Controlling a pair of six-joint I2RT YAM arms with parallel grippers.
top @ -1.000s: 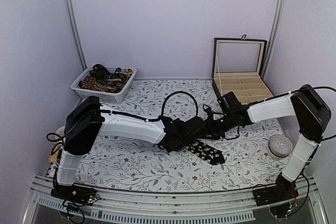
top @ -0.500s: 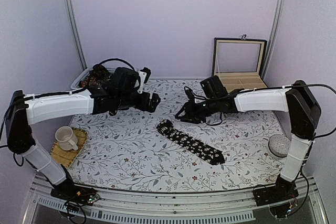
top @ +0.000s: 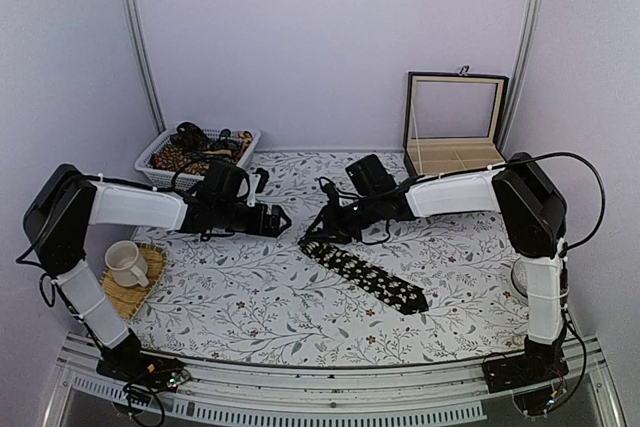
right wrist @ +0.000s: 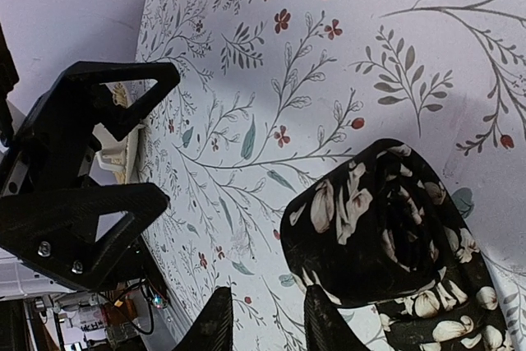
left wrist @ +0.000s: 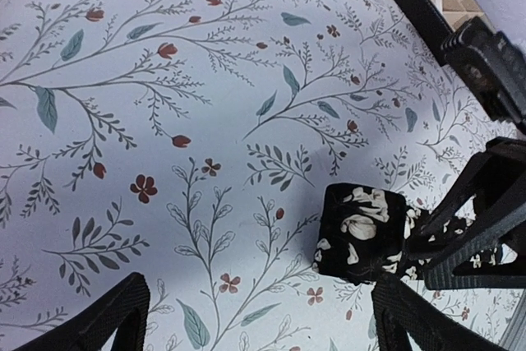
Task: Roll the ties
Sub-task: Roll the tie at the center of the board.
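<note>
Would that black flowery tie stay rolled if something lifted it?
Probably not: the rolled end looks like a soft, loose coil. The rest of the black floral tie lies limp and flat on the tablecloth, so it would likely dangle and pull the coil open.

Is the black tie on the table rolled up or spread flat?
Partly rolled: the tie has a small roll at one end; the rest lies flat.

No legible text anywhere
</note>
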